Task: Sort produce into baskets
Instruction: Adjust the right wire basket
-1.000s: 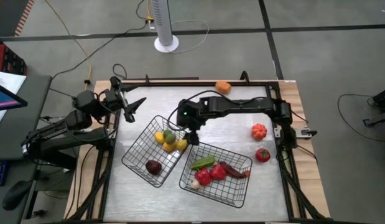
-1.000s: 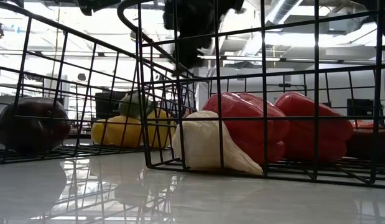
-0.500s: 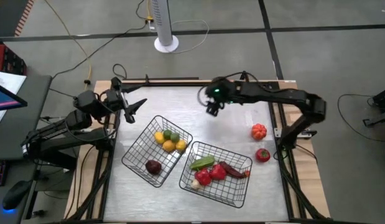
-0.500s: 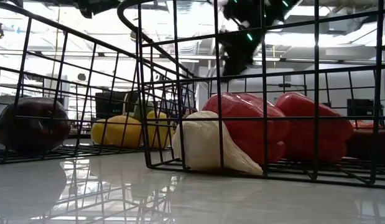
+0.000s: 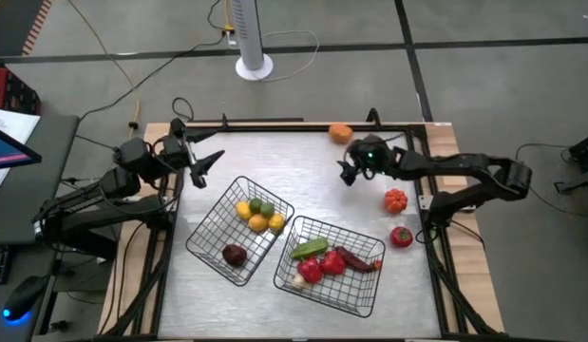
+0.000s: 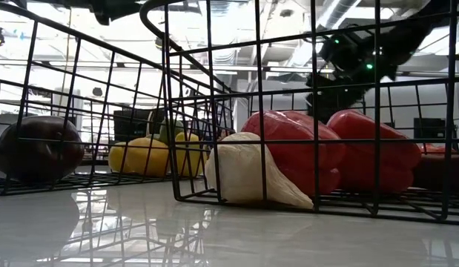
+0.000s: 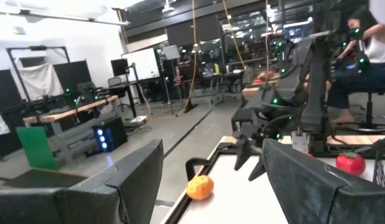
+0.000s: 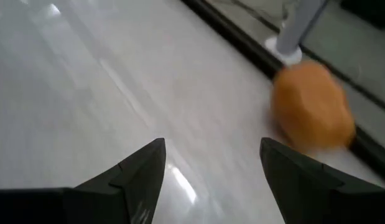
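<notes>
Near the table's far edge, the right gripper (image 5: 349, 174) hangs above bare tabletop with its fingers apart and nothing between them. An orange fruit (image 5: 341, 133) lies just beyond it against the black rail at the table's far edge; the right wrist view shows that fruit (image 8: 312, 112) ahead of the open fingers, off to one side, with nothing in between. Two more pieces lie on the table's right side, outside the baskets: an orange-red ribbed tomato (image 5: 396, 199) and, nearer the front, a red tomato (image 5: 401, 237).

The left basket (image 5: 210, 249) holds yellow, green and orange fruits clustered at its far end and a dark purple one (image 5: 235, 254) at its near end. The right basket (image 5: 364, 293) touches it at one corner and holds a green vegetable (image 5: 310, 249), red peppers (image 5: 322, 266), a dark red chili and a white garlic bulb (image 6: 251, 175).

The left gripper (image 5: 200, 166) waits by the table's far left corner, fingers spread, empty. A white fan stand (image 5: 253, 38) rises from the floor beyond the table, with cables trailing around it.
</notes>
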